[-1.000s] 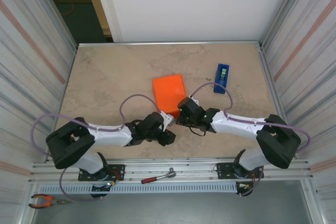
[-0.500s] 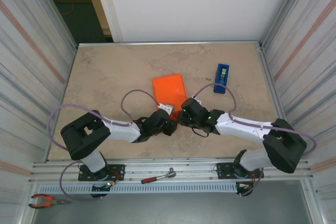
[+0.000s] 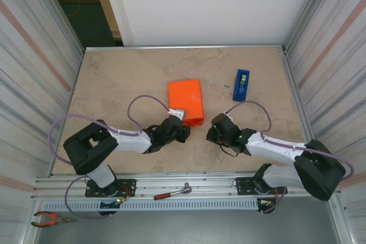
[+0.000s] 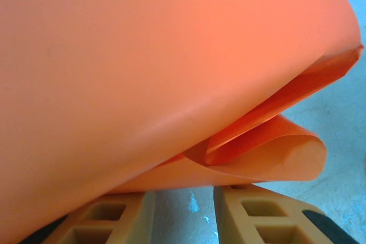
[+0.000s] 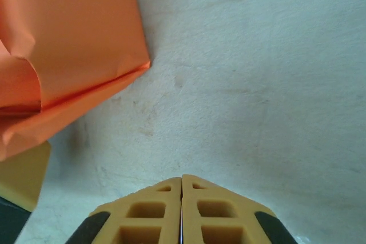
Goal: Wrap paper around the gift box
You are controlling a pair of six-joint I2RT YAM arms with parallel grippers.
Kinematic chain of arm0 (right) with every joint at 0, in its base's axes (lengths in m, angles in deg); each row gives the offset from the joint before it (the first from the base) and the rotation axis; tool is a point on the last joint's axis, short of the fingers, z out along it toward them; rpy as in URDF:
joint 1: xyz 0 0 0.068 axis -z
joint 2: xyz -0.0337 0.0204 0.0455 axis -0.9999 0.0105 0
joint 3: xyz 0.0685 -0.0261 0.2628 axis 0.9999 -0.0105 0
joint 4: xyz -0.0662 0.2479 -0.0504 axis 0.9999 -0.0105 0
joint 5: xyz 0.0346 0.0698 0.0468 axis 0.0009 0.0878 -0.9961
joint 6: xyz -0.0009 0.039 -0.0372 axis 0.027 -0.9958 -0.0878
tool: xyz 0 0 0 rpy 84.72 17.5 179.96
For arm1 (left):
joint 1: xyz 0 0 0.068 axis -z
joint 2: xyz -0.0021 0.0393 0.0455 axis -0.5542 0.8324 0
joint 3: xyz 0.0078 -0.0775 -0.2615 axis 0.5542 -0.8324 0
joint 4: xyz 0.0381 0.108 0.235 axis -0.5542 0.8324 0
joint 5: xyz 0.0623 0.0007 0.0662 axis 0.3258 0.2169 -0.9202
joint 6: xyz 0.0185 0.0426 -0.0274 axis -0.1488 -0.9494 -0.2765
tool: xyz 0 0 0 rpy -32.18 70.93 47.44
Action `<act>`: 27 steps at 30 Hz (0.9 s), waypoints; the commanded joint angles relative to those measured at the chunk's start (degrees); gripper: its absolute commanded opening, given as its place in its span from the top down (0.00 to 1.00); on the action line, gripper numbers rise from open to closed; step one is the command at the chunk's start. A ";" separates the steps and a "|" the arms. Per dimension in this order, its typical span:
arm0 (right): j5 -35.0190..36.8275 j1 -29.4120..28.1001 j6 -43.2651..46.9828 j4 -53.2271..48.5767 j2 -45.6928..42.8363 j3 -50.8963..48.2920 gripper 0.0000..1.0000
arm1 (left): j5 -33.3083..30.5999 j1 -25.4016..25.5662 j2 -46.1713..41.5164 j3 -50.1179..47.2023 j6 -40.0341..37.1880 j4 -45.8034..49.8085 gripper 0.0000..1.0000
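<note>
End fold in hand (seemingly): paper (image 3: 185,101) flap at 6 o'clock must be pressed; left pincer (image 4: 183,201) apart, right pincer (image 5: 182,190) together.

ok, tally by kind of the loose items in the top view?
paper: 1
tape dispenser: 1
ratchet: 1
pliers: 1
Total: 4

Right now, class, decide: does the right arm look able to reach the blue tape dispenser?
Probably yes: bare table lies between the right tool and the tape dispenser; nothing blocks it.
</note>
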 commanded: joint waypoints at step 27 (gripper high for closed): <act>-10.16 3.33 5.67 16.03 23.91 15.09 1.00 | 10.03 -7.81 -15.01 1.88 -4.30 12.59 0.59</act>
